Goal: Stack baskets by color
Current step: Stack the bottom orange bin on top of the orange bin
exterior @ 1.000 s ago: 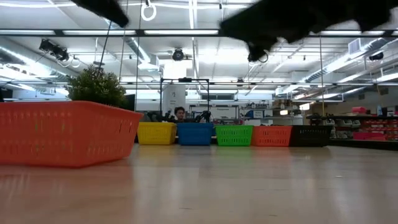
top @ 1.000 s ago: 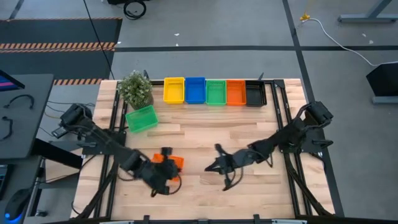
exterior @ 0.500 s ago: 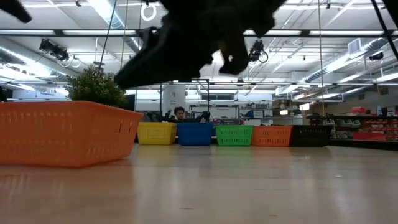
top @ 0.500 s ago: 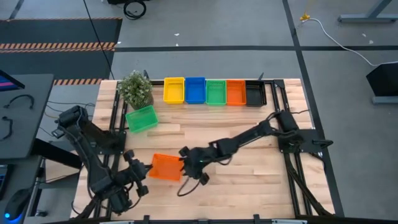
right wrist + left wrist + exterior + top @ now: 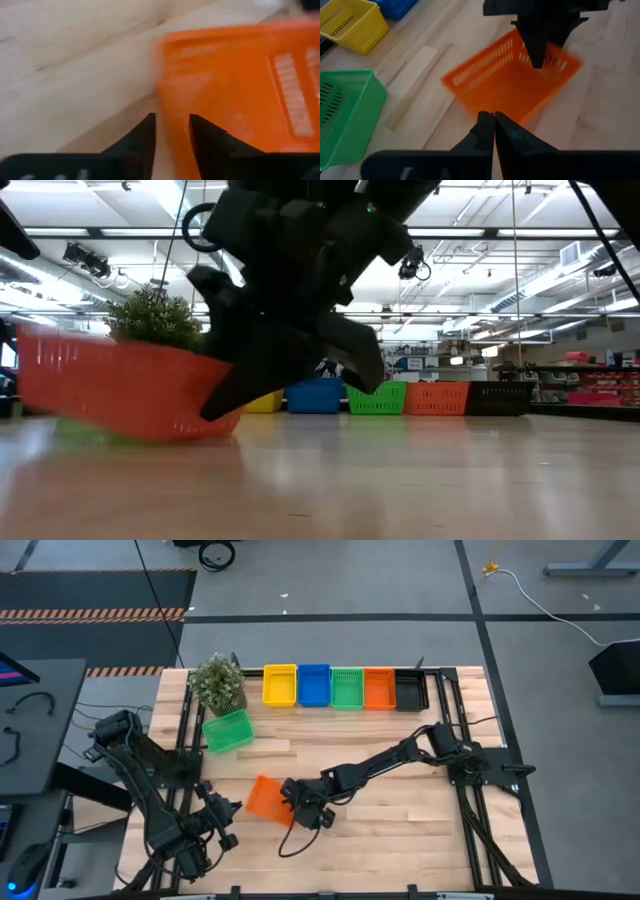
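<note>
High view, perforated orange plastic basket (image 5: 266,798), tilted

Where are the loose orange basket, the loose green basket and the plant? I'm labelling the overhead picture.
loose orange basket (image 5: 265,798), high view, its floor.
loose green basket (image 5: 227,730), high view, its inside.
plant (image 5: 218,681), high view, its foliage.

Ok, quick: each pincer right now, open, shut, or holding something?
Left pincer: shut, empty, back from the orange basket.
Right pincer: open, straddling that basket's wall, which is tipped up on the table.
</note>
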Controlling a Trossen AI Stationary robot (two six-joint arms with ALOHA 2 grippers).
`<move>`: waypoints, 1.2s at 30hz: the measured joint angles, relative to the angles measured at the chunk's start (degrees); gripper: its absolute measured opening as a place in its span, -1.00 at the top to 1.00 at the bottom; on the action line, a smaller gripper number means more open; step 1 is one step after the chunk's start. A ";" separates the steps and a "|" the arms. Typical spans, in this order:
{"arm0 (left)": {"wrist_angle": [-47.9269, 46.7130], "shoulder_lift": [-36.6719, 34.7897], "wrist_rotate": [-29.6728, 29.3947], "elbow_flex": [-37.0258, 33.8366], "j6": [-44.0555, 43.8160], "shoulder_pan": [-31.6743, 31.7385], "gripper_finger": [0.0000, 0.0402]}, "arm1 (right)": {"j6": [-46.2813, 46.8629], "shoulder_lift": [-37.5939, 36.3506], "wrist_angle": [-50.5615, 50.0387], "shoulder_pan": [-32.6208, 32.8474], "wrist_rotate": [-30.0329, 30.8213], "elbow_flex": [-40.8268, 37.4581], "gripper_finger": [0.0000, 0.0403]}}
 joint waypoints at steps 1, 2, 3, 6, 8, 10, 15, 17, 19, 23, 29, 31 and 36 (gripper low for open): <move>-0.02 -0.02 -0.11 0.00 0.04 0.04 0.90 | 0.92 0.01 -0.57 0.21 0.26 -0.02 0.47; -0.08 -0.02 -0.32 0.00 0.04 0.04 0.91 | 2.44 0.01 -0.88 0.46 0.40 -0.04 0.56; -0.07 0.01 -0.32 0.00 0.04 0.04 0.92 | 3.87 0.01 -0.86 0.74 0.42 -0.03 0.66; -0.02 0.02 -0.33 0.00 0.05 0.04 0.95 | 9.38 -1.02 -3.05 2.16 2.65 -0.04 0.93; 0.07 0.02 -0.33 0.00 0.07 0.04 0.96 | 11.26 -2.18 -4.98 3.47 5.54 0.00 0.95; 0.06 0.02 -0.32 0.00 0.08 0.04 0.96 | 13.68 -3.56 -7.98 4.57 7.62 -0.12 0.94; 0.74 0.02 -0.76 0.00 0.05 0.04 0.91 | 19.37 -10.68 -12.65 5.11 8.49 -7.80 0.97; 1.05 0.02 -1.61 0.00 0.14 0.04 0.91 | 22.23 -15.40 -12.34 4.53 11.06 -13.44 0.98; 1.01 0.02 -3.39 0.00 0.24 0.02 0.92 | 24.80 -20.95 -11.00 4.07 15.64 -19.70 0.98; 1.19 0.02 -7.47 0.00 2.69 0.14 0.96 | 29.09 -33.78 -10.52 2.38 23.94 -31.13 0.99; 1.45 0.02 -12.27 0.00 3.75 1.94 0.94 | 26.93 -52.40 -10.34 -7.51 30.87 -42.22 0.99; 1.49 0.02 -12.40 0.00 4.43 2.84 0.92 | 23.95 -56.40 -8.97 -13.50 30.33 -44.52 0.99; 3.16 0.02 -12.37 0.00 8.55 4.84 0.91 | 15.12 -59.55 -4.98 -29.82 22.30 -48.79 0.99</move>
